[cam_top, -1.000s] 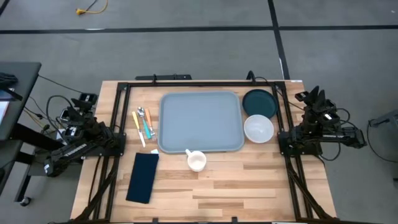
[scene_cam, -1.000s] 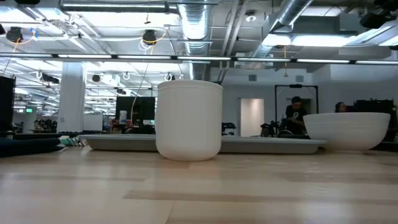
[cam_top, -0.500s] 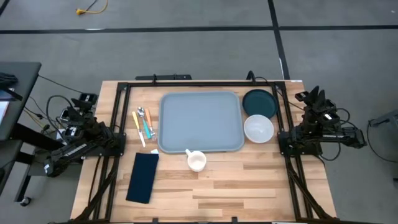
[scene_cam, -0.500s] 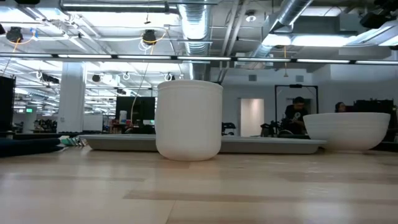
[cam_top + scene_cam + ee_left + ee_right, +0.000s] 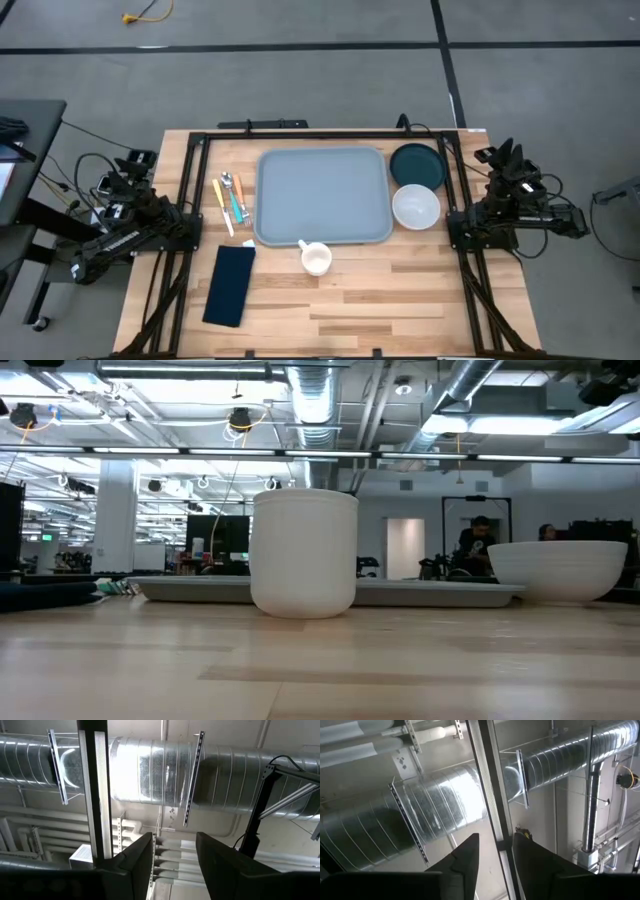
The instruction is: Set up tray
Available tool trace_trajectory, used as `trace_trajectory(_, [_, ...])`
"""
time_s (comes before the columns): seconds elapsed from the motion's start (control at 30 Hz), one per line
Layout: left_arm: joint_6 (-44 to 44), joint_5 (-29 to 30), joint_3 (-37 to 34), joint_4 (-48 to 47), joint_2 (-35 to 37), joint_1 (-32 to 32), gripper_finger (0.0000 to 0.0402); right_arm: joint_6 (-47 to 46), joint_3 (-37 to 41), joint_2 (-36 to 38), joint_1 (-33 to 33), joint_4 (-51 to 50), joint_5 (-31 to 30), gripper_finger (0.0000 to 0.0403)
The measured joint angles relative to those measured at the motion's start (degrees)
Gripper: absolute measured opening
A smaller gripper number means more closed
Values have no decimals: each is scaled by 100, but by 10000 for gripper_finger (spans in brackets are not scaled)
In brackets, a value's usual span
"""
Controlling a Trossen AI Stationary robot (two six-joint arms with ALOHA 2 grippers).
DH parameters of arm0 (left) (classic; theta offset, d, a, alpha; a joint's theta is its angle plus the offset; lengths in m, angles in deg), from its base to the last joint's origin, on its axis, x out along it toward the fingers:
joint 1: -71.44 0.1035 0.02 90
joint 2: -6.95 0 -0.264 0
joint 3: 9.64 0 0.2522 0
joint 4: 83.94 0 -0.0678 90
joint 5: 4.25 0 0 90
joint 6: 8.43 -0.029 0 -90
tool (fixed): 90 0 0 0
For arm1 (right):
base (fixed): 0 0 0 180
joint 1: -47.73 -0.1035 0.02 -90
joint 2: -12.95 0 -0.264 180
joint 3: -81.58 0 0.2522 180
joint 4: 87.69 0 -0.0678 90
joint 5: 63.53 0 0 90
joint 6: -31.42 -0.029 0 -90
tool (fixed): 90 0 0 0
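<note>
Both grippers, left gripper (image 5: 174, 857) and right gripper (image 5: 496, 852), fingers apart and empty, parked off-table at nine and three o'clock; the tray (image 5: 322, 195) sits twelve-o'clock-centre, mug (image 5: 316, 259) touching its rim, easily toppled on approach.

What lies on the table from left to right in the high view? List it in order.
Left hand parked off the table's edge → navy napkin → cutlery → tray → white bowl → right hand parked off the other edge.
</note>
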Motion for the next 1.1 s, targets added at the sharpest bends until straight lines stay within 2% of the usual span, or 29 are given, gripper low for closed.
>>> trace_trajectory(0.37, [74,0,0,0,-1,0,142,1,0,1,-1,1,-1,113])
trace_trajectory(0.5, [1477,-267,3,6,0,-2,142,0,-1,2,0,1,0,113])
trace_trajectory(0.57, [1426,-546,33,-259,-3,1,142,2,-1,1,0,1,-1,113])
trace_trajectory(0.63, [790,-1293,39,-1037,-3,0,142,1,0,0,-1,0,0,113])
trace_trajectory(0.7, [-32,-2370,37,-2295,-8,0,142,0,-1,1,-1,1,0,113])
trace_trajectory(0.77, [-741,-2989,28,-3707,-31,-2,142,0,-1,2,-2,-9,0,113])
trace_trajectory(0.83, [-1221,-2890,28,-5235,-68,-2,142,0,1,0,0,-5,0,113])
trace_trajectory(0.97, [-1425,-1567,28,-7649,-71,-2,142,1,-1,0,-1,-14,0,113])
trace_trajectory(1.03, [-1252,-1089,30,-8435,-71,0,141,1,-1,1,0,-12,0,113])
trace_trajectory(1.1, [-1197,-1156,67,-8494,-100,-28,142,0,1,0,0,-16,0,113])
